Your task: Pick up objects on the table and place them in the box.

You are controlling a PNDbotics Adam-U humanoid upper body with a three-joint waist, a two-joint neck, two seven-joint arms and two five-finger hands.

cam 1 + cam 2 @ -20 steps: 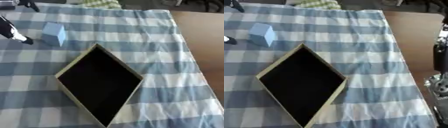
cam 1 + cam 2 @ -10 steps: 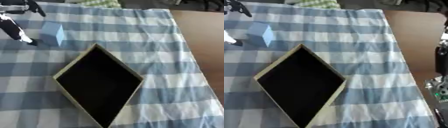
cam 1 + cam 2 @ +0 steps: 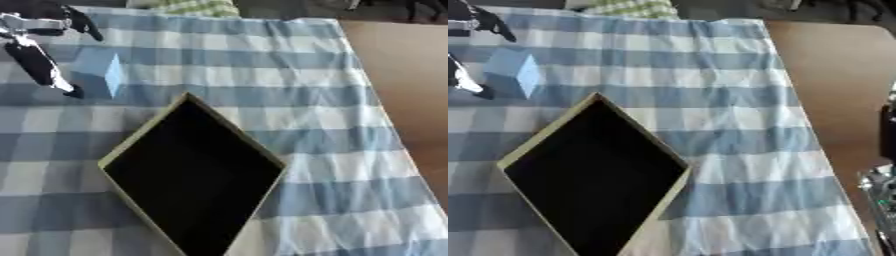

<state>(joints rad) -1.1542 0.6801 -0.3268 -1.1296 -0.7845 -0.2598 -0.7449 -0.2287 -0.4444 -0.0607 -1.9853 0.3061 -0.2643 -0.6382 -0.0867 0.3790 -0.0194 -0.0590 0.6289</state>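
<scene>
Blue block point(image 3: 98, 74) sits just right of my left hand point(image 3: 35, 60), whose fingers are spread wide and hold nothing. Box point(image 3: 194, 175) lies nearer me, empty. Right hand's fingers: cannot tell.

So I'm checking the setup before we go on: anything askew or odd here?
The box sits turned corner-on to the checked tablecloth, like a diamond, and looks empty. The blue block stands beside the left hand. Nothing spilled or damaged.
</scene>
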